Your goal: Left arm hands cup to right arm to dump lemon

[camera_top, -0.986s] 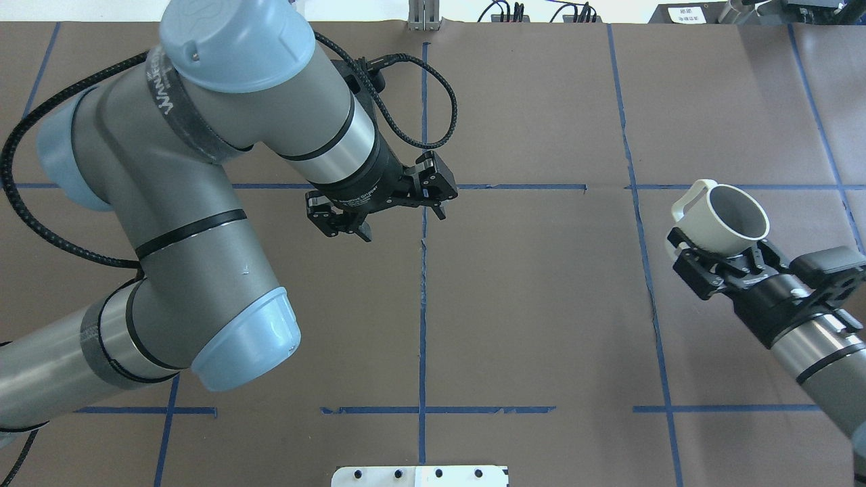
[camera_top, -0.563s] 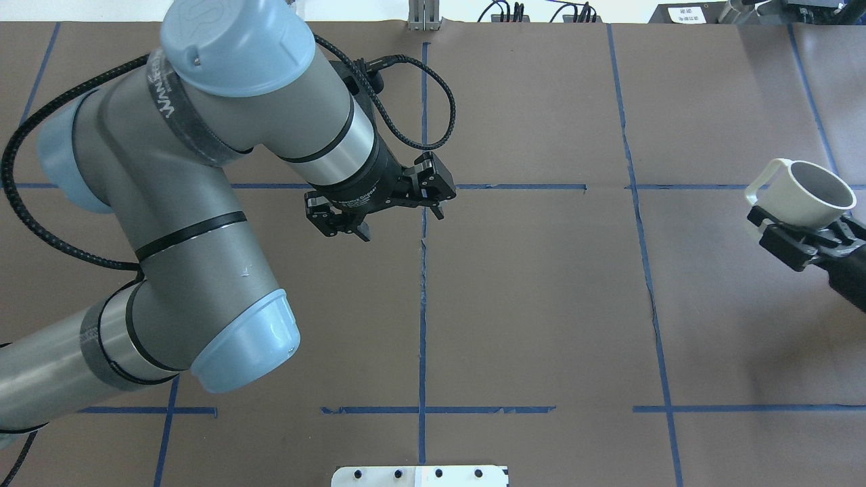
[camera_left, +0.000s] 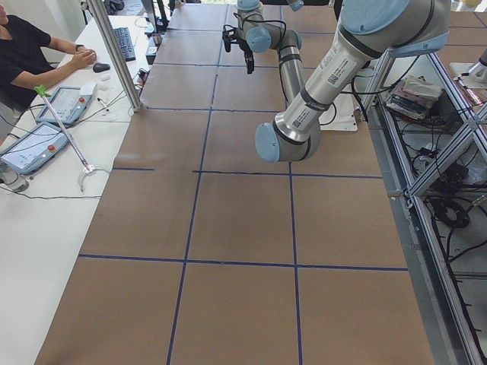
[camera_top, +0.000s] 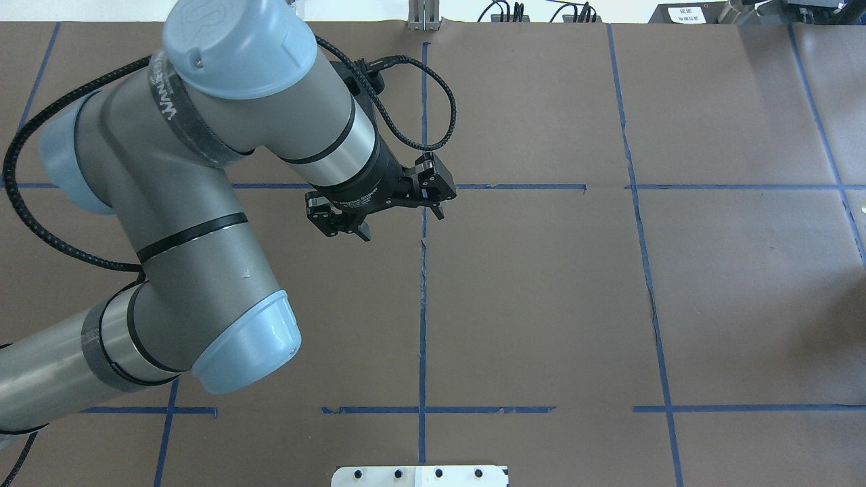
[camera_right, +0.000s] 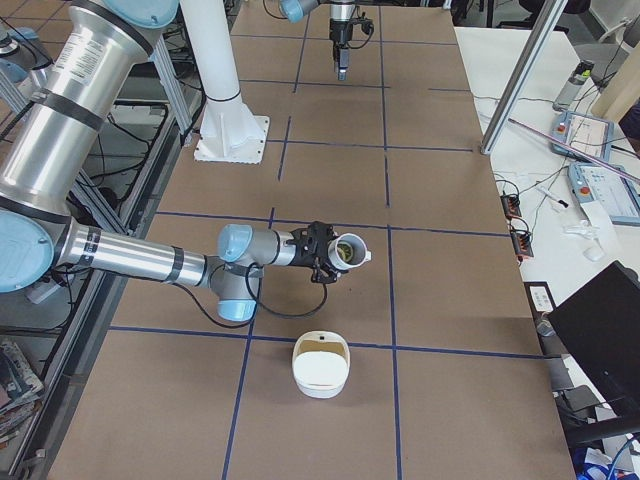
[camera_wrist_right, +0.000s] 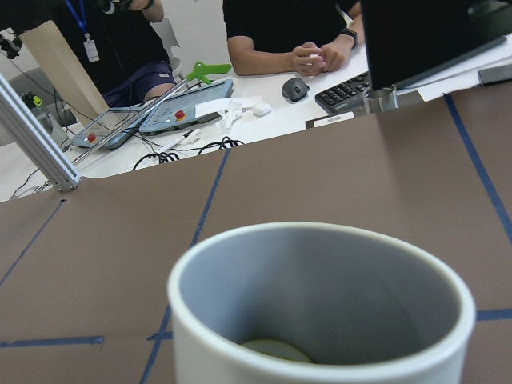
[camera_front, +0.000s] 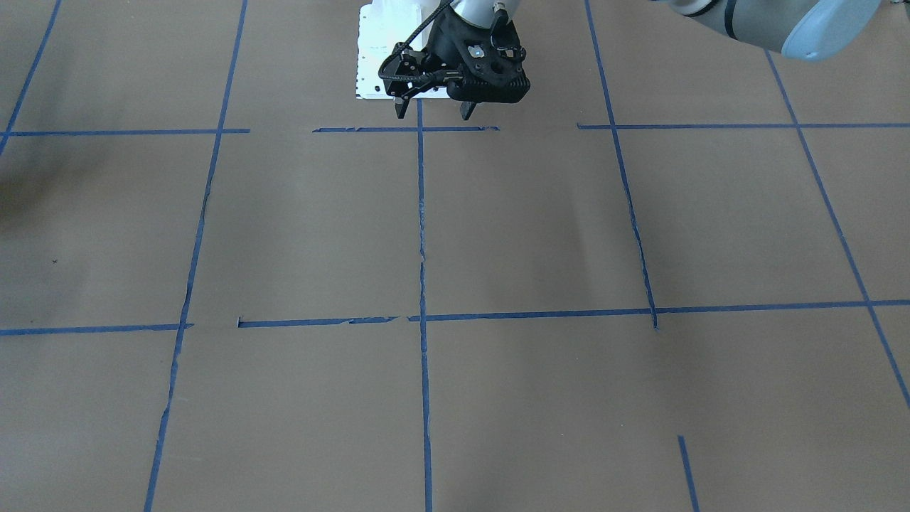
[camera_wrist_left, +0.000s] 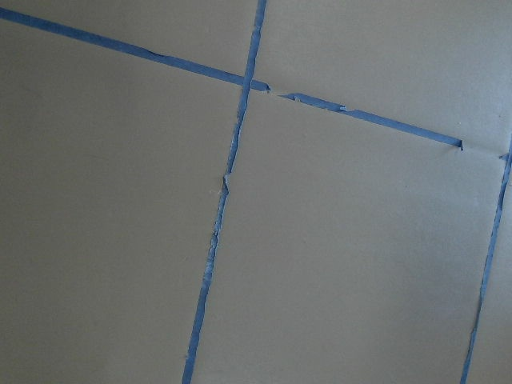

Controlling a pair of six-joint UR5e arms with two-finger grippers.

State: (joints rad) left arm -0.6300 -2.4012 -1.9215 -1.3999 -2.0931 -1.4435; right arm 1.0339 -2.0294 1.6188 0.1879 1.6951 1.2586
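Cup [camera_right: 352, 252] carried out of overhead view within last second; hand-over finished.
Now held mouth-up at right gripper [camera_right: 330, 255] with lemon [camera_wrist_right: 276, 350] inside, above table, near white bowl [camera_right: 320, 386] but not over it; right fingers closed on cup. Left gripper [camera_top: 404, 225] empty, fingers spread, parked over table centre. Remaining, by judgement: shift over bowl, then tip.
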